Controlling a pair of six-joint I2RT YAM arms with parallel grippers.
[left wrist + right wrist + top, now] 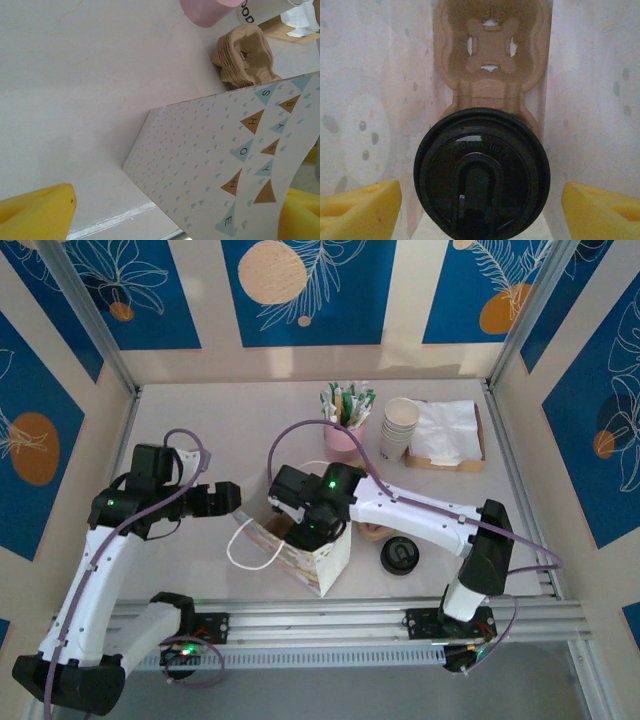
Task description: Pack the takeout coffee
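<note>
Takeout coffee (pixel 481 175), its black lid facing up, sits directly under the right gripper (pixel 480 215), between the two yellow fingers (pixel 362 210). The fingers stand clear of the lid on either side, so the gripper is released and grasps nothing. The cup sits over the near end of a brown pulp tray (pixel 490 55), and the tray's other hollow shows ahead of the gripper, all inside the paper bag (pixel 330 558). The left gripper (pixel 228 498) is spread wide and holds nothing, with the bag's patterned side just ahead of it. A loose black lid (pixel 400 557) lies on the surface (pixel 200 430) to the right of the right gripper.
</note>
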